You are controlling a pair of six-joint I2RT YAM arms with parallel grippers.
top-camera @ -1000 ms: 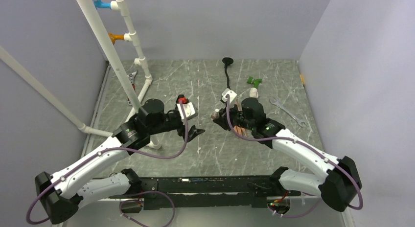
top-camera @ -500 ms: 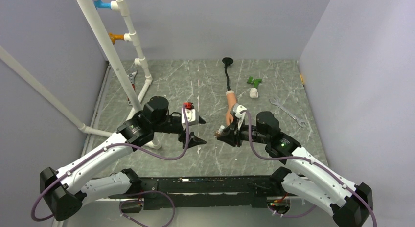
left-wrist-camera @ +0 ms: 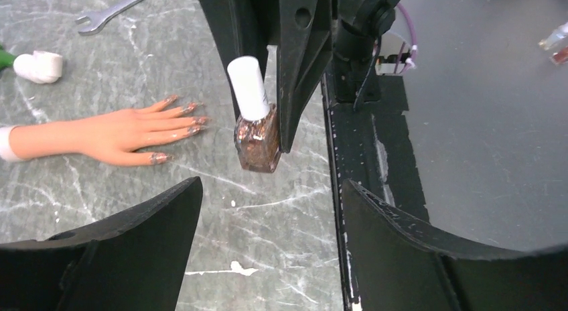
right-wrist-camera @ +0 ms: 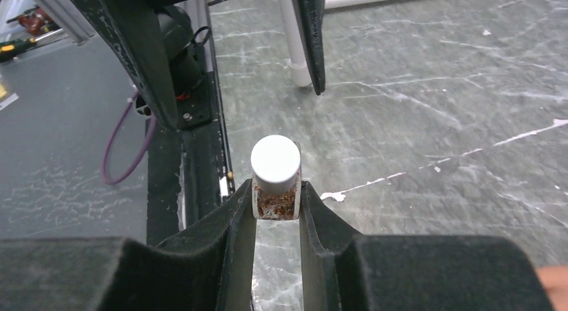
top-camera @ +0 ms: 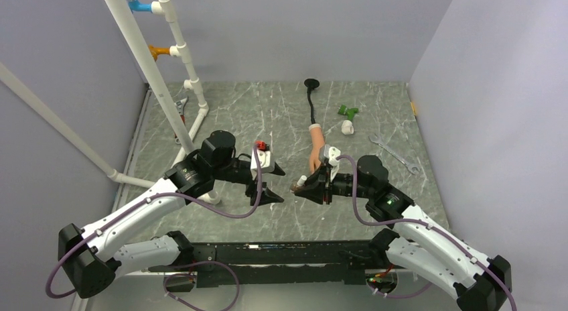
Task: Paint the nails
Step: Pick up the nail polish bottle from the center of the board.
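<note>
From above, we saw the right gripper (top-camera: 299, 187) extended leftward, clamped on a small glittery bottle (top-camera: 301, 181), with the left gripper (top-camera: 274, 183) facing it, jaws spread. Through the left wrist, the peach rubber mannequin hand (left-wrist-camera: 100, 137) lay flat on the marbled table (left-wrist-camera: 268, 257), its glittered nails (left-wrist-camera: 194, 131) near the square glass bottle. Through the right wrist, black pads (right-wrist-camera: 238, 217) squeezed that bottle below its round white cap (right-wrist-camera: 275, 160).

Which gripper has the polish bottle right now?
The right gripper, shut on the bottle below its white cap; the left gripper is open, empty, facing it.
</note>
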